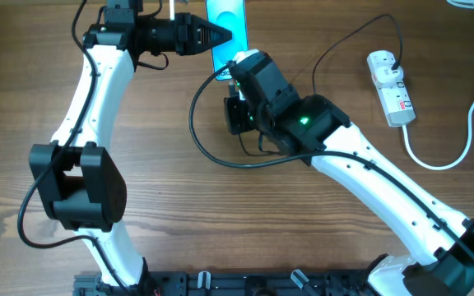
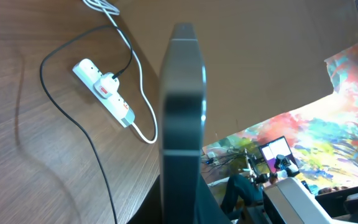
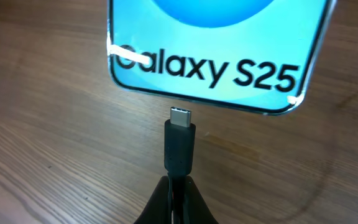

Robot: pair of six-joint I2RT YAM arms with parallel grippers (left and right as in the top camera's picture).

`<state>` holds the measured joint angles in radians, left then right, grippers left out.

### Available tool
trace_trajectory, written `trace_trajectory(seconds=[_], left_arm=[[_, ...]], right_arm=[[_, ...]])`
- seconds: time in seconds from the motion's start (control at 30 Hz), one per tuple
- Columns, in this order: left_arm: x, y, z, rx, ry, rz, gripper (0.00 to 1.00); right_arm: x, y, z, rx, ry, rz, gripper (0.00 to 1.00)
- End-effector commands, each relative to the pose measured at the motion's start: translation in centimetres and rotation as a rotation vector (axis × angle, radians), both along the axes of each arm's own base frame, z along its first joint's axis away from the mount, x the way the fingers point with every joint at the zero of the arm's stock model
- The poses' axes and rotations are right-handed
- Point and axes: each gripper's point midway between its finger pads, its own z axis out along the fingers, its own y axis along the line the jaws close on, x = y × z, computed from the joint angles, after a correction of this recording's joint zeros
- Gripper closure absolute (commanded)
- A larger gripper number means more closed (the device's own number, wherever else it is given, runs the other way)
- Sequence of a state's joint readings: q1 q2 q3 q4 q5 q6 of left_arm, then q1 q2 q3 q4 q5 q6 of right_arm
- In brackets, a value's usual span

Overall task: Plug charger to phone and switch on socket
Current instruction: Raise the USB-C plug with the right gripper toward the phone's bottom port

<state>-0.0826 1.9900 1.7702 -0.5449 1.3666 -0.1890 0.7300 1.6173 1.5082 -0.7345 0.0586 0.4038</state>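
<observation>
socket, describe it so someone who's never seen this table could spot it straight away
On the wooden table, look to the far right, past the right arm. The socket is the white elongated strip lying there. Only it carries red switch marks, with a thick white cord leaving one end and the black charger plugged in near the other.

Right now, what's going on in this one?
The left tool appears to grip the phone by its edge. The right tool pinches the charger just behind its connector. The tip points at the phone's bottom edge with a small gap between them, so it is not plugged in yet. The socket lies off to the right with a plug in it and neither arm near it. Whether it is switched on cannot be told.
</observation>
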Motion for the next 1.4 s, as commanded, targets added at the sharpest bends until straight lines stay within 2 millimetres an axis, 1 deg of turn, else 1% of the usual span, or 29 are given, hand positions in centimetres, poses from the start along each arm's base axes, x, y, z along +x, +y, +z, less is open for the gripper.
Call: trace_trajectory(seconds=[0.0, 0.1, 0.2, 0.27, 0.4, 0.63, 0.77, 0.93, 1.2, 1.37], left_arm=[[-0.4, 0.0, 1.0, -0.026, -0.012, -0.024, 0.96], [-0.4, 0.0, 1.0, -0.026, -0.012, -0.024, 0.96], [-0.9, 0.0, 1.6, -0.058, -0.014, -0.056, 0.96], [-1.0, -0.1, 1.6, -0.059, -0.014, -0.058, 0.96], [-1.0, -0.1, 1.6, -0.059, -0.014, -0.058, 0.96], [-0.9, -0.1, 1.7, -0.06, -0.021, -0.059, 0.96], [-0.9, -0.1, 1.7, -0.06, -0.021, -0.059, 0.96], [-0.9, -0.1, 1.7, -0.06, -0.022, -0.059, 0.96], [-0.8, -0.1, 1.7, -0.061, -0.033, -0.059, 0.96], [-0.8, -0.1, 1.8, -0.061, -0.044, -0.06, 0.96]], right_arm=[[0.6, -0.8, 1.7, 0.001, -0.058, -0.041, 0.96], [0.7, -0.8, 1.8, -0.002, -0.064, -0.047, 0.96], [0.6, -0.4, 1.9, 0.017, -0.056, -0.029, 0.96], [0.6, -0.4, 1.9, 0.018, -0.056, -0.029, 0.96], [0.0, 0.3, 1.8, 0.045, -0.032, 0.003, 0.96], [0.1, 0.2, 1.9, 0.042, -0.037, 0.001, 0.96], [0.6, -0.4, 1.9, 0.018, -0.058, -0.026, 0.95], [0.6, -0.4, 1.9, 0.01, -0.064, -0.022, 0.96], [1.2, -1.2, 1.9, 0.008, -0.067, -0.054, 0.96], [1.0, -0.9, 1.9, 0.017, -0.061, -0.033, 0.96]])
